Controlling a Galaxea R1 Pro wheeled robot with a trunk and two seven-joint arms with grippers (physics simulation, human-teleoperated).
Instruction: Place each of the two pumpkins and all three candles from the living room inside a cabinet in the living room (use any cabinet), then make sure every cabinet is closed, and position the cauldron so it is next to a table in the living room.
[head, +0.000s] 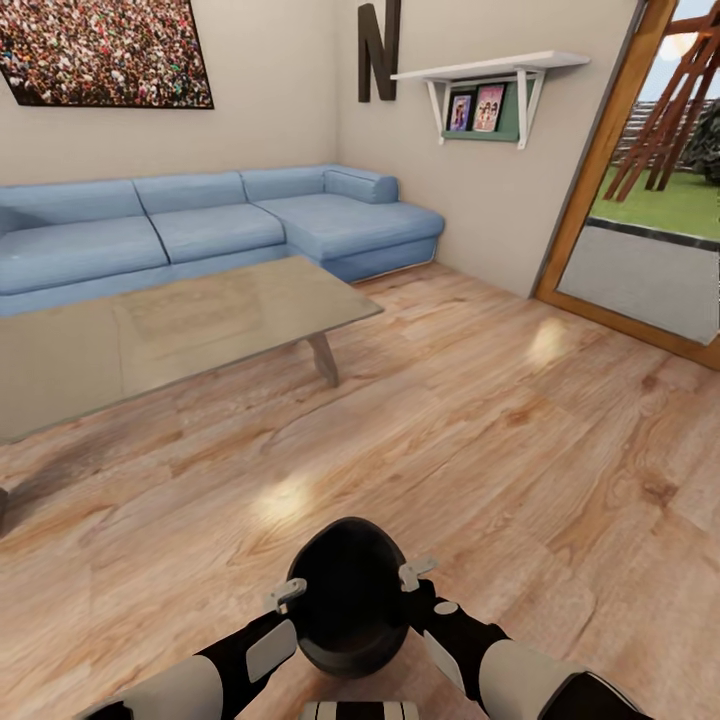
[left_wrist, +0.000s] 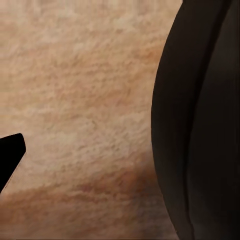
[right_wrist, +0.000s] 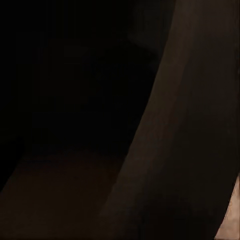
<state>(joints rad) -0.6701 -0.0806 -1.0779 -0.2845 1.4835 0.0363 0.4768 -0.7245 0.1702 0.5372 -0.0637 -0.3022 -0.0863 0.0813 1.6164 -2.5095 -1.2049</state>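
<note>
Cauldron (head: 348, 597), one, sits between two end effectors; one table (head: 150, 340) beyond.

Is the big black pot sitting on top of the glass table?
No, the cauldron is held between both end effectors close to the robot, above the wooden floor, well apart from the table.
</note>
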